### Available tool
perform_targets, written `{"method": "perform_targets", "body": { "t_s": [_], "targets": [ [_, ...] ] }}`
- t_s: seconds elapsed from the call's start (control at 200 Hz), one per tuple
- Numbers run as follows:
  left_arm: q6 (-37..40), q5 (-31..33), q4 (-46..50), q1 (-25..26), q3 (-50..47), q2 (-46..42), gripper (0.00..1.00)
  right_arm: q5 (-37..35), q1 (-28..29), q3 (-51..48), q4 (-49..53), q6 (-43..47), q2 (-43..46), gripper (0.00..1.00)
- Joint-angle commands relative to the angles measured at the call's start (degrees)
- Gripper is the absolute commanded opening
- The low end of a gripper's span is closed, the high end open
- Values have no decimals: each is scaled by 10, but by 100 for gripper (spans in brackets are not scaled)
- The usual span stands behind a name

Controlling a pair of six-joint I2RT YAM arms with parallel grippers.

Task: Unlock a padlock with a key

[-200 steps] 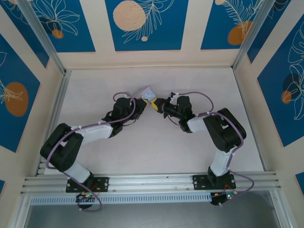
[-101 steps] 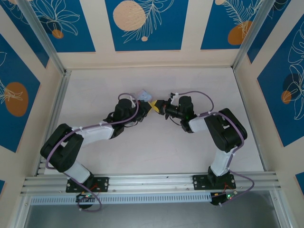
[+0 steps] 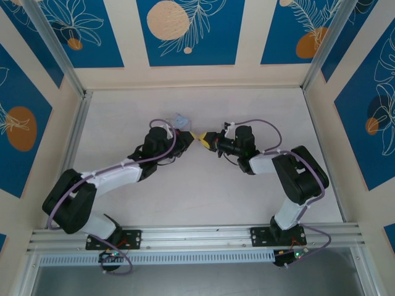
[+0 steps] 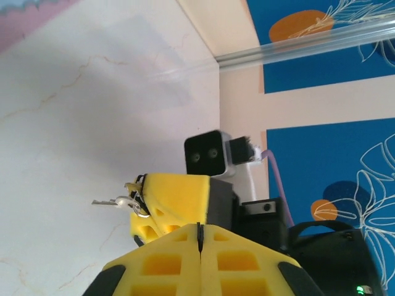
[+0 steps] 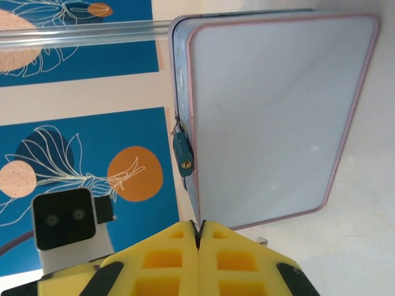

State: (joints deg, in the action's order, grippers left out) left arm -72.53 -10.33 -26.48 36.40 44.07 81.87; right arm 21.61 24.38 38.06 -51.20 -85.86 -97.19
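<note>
Pale worktop [image 3: 203, 185]: right claw [image 5: 199, 223] pinches tiny brass key [image 4: 106, 201], left claw [image 4: 199, 227] pressed closed; ring-hung key may swing past small bluish-grey padlock [image 5: 183, 155].

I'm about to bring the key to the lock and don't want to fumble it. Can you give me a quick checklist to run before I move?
1. Key gripped: ok. The key sticks out from the right gripper, whose fingers are shut.
2. Keyhole visible: ok. The padlock hangs on the edge of the tin, keyhole toward the right wrist camera.
3. Key lined up: not ok. The padlock lies ahead and slightly left of the finger seam.
4. Tin steadied: not ok. The left gripper is shut with nothing between its fingers.
5. Arm clearance: not ok. The grippers are nearly tip to tip in the top view.
</note>
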Motion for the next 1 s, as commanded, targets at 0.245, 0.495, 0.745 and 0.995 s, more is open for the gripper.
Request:
{"method": "perform_targets", "body": {
  "t_s": [0.245, 0.495, 0.745, 0.995],
  "targets": [
    [133, 39, 213, -102, 73, -46, 72, -40, -12, -4, 131, 76, 82, 0],
    [225, 4, 304, -177, 215, 68, 82, -61, -19, -13, 230, 130, 151, 0],
    [290, -59, 438, -201, 423, 239, 83, -74, -48, -50, 290, 158, 229, 0],
    [272, -162, 491, -155, 512, 317, 81, -78, -71, -71, 328, 175, 277, 0]
  ]
}}
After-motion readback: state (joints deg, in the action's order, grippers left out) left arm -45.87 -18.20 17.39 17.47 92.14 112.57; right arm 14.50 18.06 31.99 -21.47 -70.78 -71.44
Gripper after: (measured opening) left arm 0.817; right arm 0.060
